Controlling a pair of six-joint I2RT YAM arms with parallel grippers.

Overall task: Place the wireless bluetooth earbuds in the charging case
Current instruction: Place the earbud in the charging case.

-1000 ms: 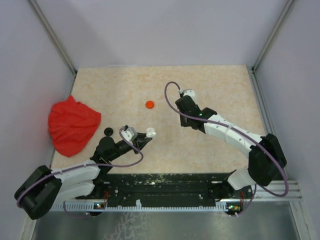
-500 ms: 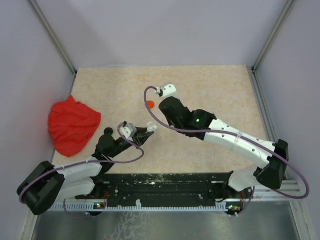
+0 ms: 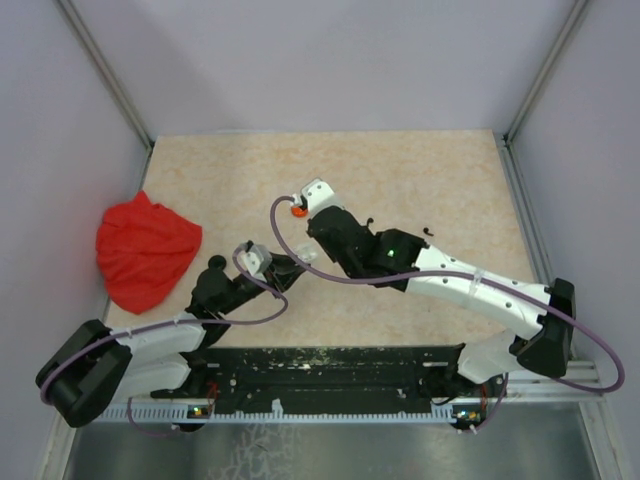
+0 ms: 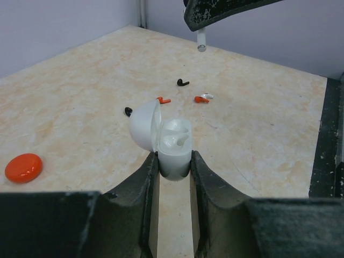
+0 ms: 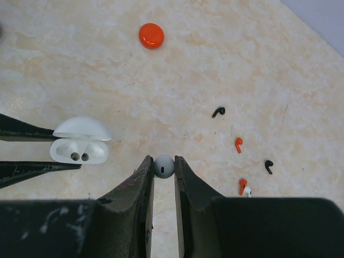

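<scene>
I steady the small white plastic charging case (image 4: 174, 144), lid open, in my left gripper (image 4: 173, 157), so my right gripper (image 5: 163, 160), pinching a white plastic earbud (image 5: 163, 167) above, can seat it.

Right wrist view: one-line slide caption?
Right gripper pinches a white earbud near the open charging case; spare earbuds lie scattered on the table.

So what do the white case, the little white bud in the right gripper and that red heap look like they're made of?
White case: smooth, glossy hard plastic, judging by the soft highlights on its domed lid. White earbud: probably the same shiny plastic. Red heap: matte cloth, crumpled into soft folds.
</scene>
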